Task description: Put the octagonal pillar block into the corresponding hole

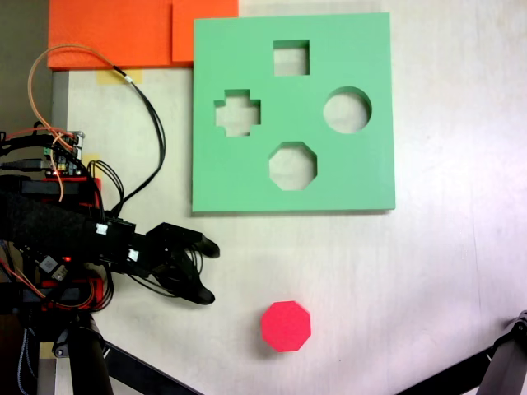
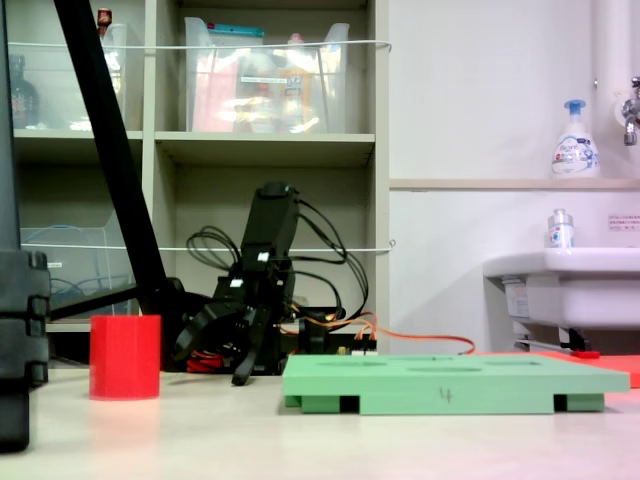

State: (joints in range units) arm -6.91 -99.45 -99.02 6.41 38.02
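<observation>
The bright red octagonal foam block (image 1: 286, 326) looks matt and soft-edged, its side wall smooth in the low fixed view (image 2: 125, 357). The flat light-green square foam board (image 1: 362, 177) has the same dull, even finish, with cleanly cut edges around its eight-sided cut-out (image 1: 292, 165). The black plastic claw (image 1: 211, 272) shows a faint sheen. The pale table (image 1: 428, 288) is smooth and slightly scuffed, giving soft reflections. Flat orange foam sheets (image 1: 107, 33) appear matt.
</observation>
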